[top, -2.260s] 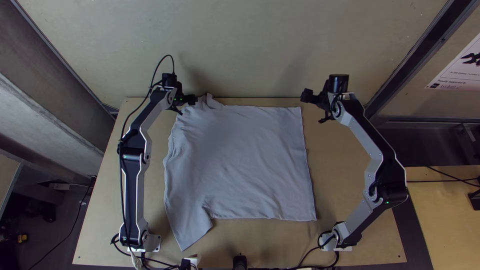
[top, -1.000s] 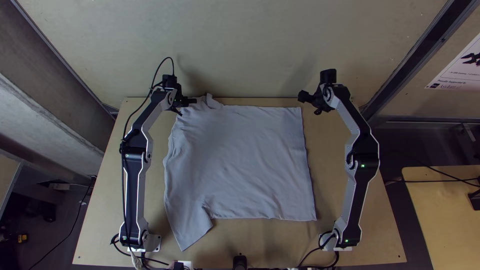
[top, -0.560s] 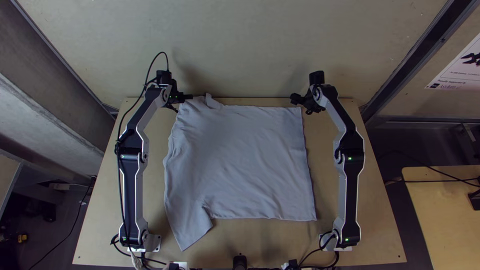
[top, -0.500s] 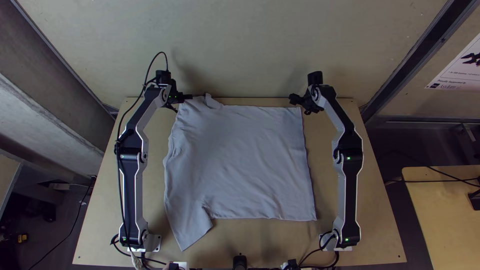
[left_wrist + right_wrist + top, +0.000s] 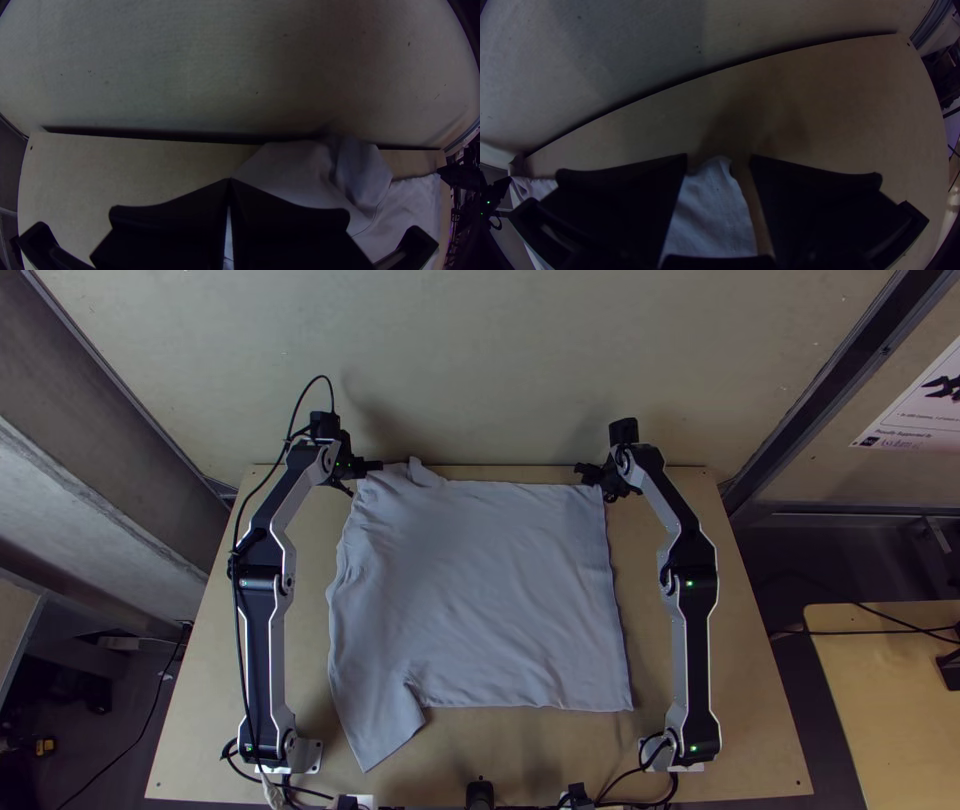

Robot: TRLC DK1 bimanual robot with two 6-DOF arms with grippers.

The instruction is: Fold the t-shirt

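Light wooden table [image 5: 755,725] carries grey T-shirt [image 5: 480,590], spread flat between two arms, one sleeve slanting toward near edge. Left tool [image 5: 376,466], at shirt's rumpled far-left corner, fingertips together; whether cloth is pinched, cannot tell. Right tool [image 5: 582,473], at far-right corner, fingers wide apart, corner showing between them, ungripped.

The pale grey t-shirt [image 5: 480,590] lies spread on the table [image 5: 205,710], lightly wrinkled, one sleeve angled out at the near left, its right edge nearly straight.
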